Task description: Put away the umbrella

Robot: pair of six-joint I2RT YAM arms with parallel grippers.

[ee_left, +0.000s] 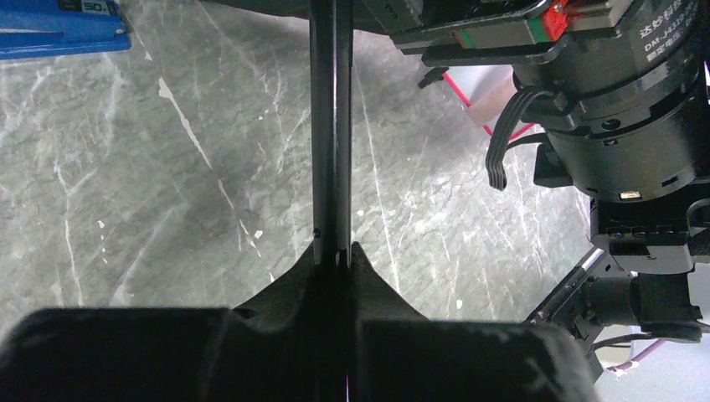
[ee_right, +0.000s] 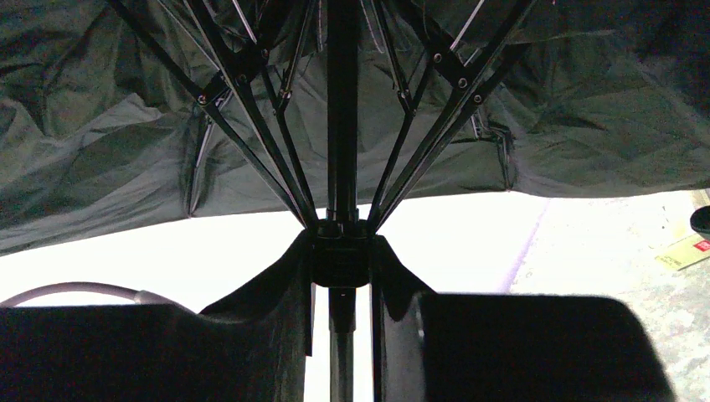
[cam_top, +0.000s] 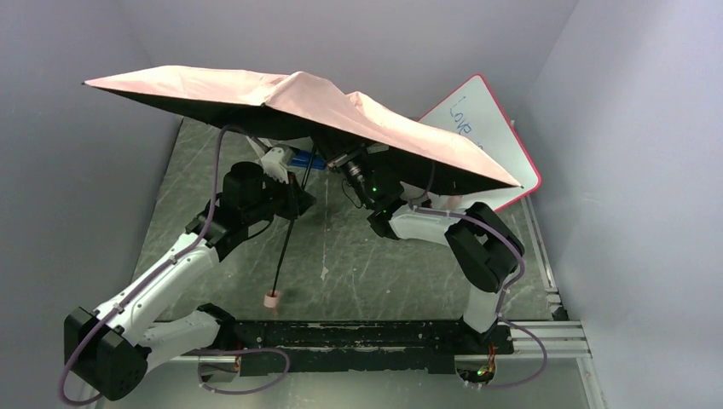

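The umbrella (cam_top: pixel 315 102) stands open over the table, pale pink on top and black underneath. Its thin black shaft (cam_top: pixel 288 234) slants down to the pink handle (cam_top: pixel 272 300), which rests near the front rail. My left gripper (cam_top: pixel 298 198) is shut on the shaft (ee_left: pixel 331 126), which runs up from between the jaws of the left gripper (ee_left: pixel 335 255). Under the canopy, my right gripper (ee_right: pixel 342 251) is shut on the black runner (ee_right: pixel 342 264), where the ribs (ee_right: pixel 251 126) meet. The black underside (ee_right: pixel 100 151) fills the upper half of that view.
A pink-framed whiteboard (cam_top: pixel 486 128) leans at the back right, partly under the canopy. A blue object (cam_top: pixel 303 159) lies on the marbled table (cam_top: pixel 375 273) behind the left gripper, also seen as a blue object (ee_left: pixel 59 29). The right arm (ee_left: pixel 619 126) hangs close beside the shaft.
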